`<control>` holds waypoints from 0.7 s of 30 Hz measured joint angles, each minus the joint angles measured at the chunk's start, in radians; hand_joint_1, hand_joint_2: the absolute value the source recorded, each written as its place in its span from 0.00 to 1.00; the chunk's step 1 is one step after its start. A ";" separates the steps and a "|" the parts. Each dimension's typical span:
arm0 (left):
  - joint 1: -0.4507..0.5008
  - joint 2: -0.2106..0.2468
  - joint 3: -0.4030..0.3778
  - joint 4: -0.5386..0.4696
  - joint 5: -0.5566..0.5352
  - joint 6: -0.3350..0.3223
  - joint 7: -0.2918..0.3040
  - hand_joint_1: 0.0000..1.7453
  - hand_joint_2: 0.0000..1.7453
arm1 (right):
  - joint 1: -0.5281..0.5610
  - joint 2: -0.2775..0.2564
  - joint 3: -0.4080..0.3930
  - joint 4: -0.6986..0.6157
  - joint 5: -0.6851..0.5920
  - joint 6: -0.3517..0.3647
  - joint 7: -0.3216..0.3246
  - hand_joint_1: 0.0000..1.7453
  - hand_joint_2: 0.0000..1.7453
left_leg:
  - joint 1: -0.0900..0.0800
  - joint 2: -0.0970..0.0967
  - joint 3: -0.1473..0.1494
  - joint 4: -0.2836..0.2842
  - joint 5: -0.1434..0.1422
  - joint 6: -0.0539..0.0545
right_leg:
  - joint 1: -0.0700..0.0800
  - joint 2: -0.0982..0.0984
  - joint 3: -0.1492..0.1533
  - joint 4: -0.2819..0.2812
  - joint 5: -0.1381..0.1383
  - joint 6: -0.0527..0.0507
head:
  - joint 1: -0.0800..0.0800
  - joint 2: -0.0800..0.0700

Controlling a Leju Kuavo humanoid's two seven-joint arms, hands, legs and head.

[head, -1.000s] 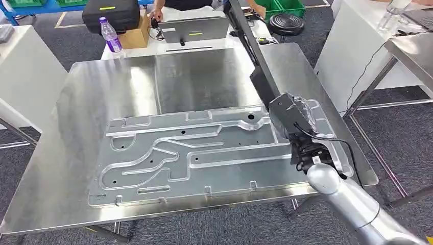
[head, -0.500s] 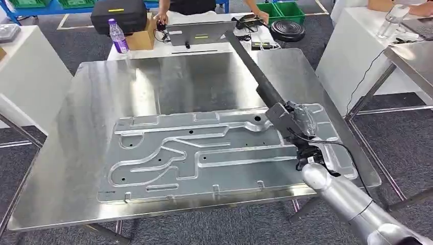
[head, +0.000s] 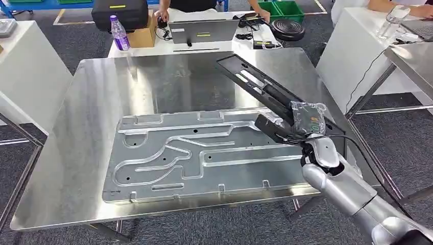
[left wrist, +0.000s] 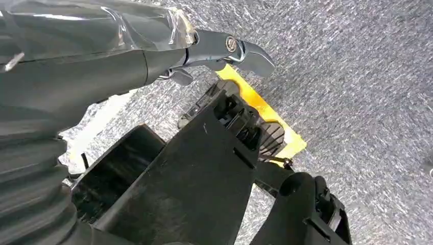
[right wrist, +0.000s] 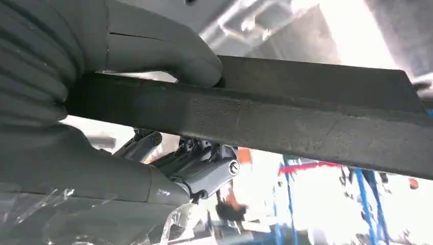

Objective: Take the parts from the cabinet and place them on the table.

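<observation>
My right hand [head: 308, 121] grips the near end of a long black part [head: 258, 84], which hangs tilted over the right side of the steel table [head: 97, 107]. The part's far end points away toward the table's back. In the right wrist view the thumb [right wrist: 168, 56] presses on the black part [right wrist: 306, 117], with the darker fingers under it. A large stamped metal panel [head: 204, 153] lies flat on the table's near half, just left of the hand. My left hand [left wrist: 102, 51] hangs over grey carpet with a finger stretched out, holding nothing.
Behind the steel table a white desk carries a laptop [head: 198, 30], a purple bottle [head: 119, 33], a cardboard box [head: 140, 37] and a black case [head: 120, 13]. A person stands there. White tables flank both sides, and a black stool [head: 287, 28] stands at the back right.
The black part has turned from edge-on to show its broad slotted face and now lies lower and flatter. My right hand has rolled with it, and the camera has shifted slightly.
</observation>
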 joint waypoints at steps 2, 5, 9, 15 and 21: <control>0.001 -0.001 0.000 0.000 -0.005 0.000 0.004 0.00 1.00 | -0.013 0.000 0.011 0.000 0.072 0.006 0.000 1.00 1.00 | 0.000 0.000 0.000 -0.003 0.001 -0.001 | 0.002 0.000 -0.002 0.000 0.000 0.000 | 0.000 0.000; 0.002 -0.005 0.000 0.000 -0.016 0.000 0.010 0.00 1.00 | -0.034 -0.005 0.027 0.000 0.214 0.036 -0.009 1.00 1.00 | 0.002 0.000 0.001 -0.007 0.003 -0.004 | 0.004 0.000 -0.003 0.001 0.000 0.000 | 0.000 0.000; 0.002 -0.006 0.000 0.000 -0.026 0.000 0.018 0.00 1.00 | -0.051 -0.016 0.040 0.000 0.345 0.090 -0.026 1.00 1.00 | 0.004 0.000 0.002 -0.010 0.005 -0.006 | 0.006 0.000 -0.003 0.001 -0.001 -0.002 | 0.000 0.000; 0.003 -0.006 0.000 0.000 -0.033 0.002 0.024 0.00 1.00 | -0.066 -0.032 0.045 -0.001 0.405 0.121 -0.058 1.00 1.00 | 0.007 0.000 0.003 -0.012 0.006 -0.007 | 0.007 0.000 -0.004 0.001 -0.001 -0.003 | 0.000 0.000; 0.003 -0.006 -0.002 0.000 -0.054 0.024 0.042 0.00 1.00 | -0.076 -0.033 0.056 -0.004 0.427 0.117 -0.118 0.00 0.00 | 0.008 0.000 0.003 -0.012 0.006 -0.007 | 0.007 0.000 -0.003 0.001 -0.001 -0.004 | 0.000 0.000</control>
